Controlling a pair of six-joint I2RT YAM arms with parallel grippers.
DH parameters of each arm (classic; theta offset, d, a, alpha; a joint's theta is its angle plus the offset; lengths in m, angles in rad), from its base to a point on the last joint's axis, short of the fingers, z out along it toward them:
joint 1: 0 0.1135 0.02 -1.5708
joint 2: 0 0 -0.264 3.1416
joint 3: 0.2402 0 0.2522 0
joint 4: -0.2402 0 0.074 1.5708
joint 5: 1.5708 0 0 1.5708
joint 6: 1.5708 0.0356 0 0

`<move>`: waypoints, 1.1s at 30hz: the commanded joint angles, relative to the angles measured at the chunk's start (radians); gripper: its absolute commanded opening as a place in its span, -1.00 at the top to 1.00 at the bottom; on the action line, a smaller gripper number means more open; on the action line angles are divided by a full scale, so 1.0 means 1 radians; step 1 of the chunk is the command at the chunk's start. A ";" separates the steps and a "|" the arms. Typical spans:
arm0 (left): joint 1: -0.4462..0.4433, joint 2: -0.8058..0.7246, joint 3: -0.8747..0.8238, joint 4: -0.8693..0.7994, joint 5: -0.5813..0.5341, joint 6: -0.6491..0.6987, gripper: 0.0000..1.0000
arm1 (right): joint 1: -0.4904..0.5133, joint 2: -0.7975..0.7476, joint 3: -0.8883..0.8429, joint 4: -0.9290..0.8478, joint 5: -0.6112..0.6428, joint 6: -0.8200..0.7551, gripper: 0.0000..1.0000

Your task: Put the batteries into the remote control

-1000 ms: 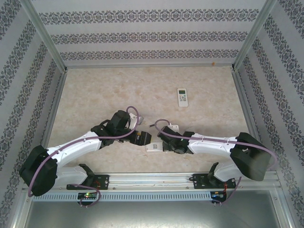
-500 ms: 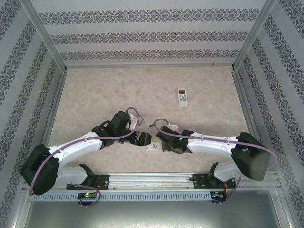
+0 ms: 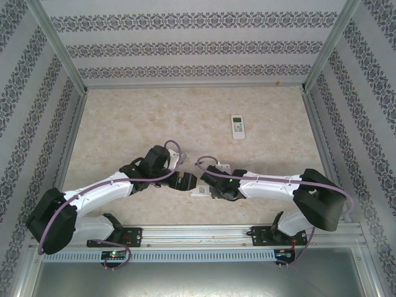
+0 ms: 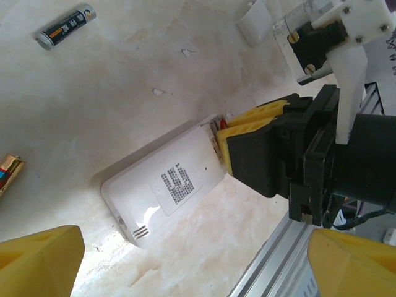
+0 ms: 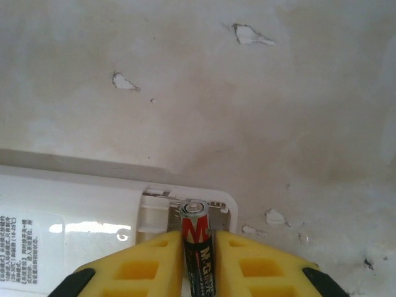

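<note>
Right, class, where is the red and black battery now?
The red and black battery sits bottom centre in the right wrist view, between the yellow fingers of the right claw, its tip at the open compartment of the white remote.

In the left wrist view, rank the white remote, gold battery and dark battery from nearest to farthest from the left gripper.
1. White remote, centre, just ahead of the left gripper.
2. Gold battery, left edge.
3. Dark battery, top left.

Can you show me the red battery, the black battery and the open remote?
red battery (image 5: 198,247): right wrist view, on its printed label.
black battery (image 4: 65,26): left wrist view, middle of its body.
open remote (image 4: 145,198): left wrist view, on its white back.
</note>
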 commanded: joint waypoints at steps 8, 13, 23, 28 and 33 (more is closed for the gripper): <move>-0.081 0.119 0.063 -0.078 -0.108 -0.036 -0.50 | -0.007 -0.093 0.037 -0.094 0.048 0.021 0.50; -0.096 0.205 0.116 -0.124 -0.171 -0.072 -0.30 | -0.039 -0.085 0.026 -0.071 0.031 0.017 0.51; -0.108 0.318 0.156 -0.102 -0.101 -0.104 -0.24 | -0.039 -0.020 0.038 -0.023 -0.029 0.016 0.57; -0.120 0.336 0.153 -0.093 -0.088 -0.134 -0.09 | -0.039 0.002 0.038 -0.043 -0.033 0.038 0.67; -0.138 0.344 0.139 -0.092 -0.111 -0.195 0.13 | -0.033 -0.002 0.010 -0.078 -0.035 0.122 0.75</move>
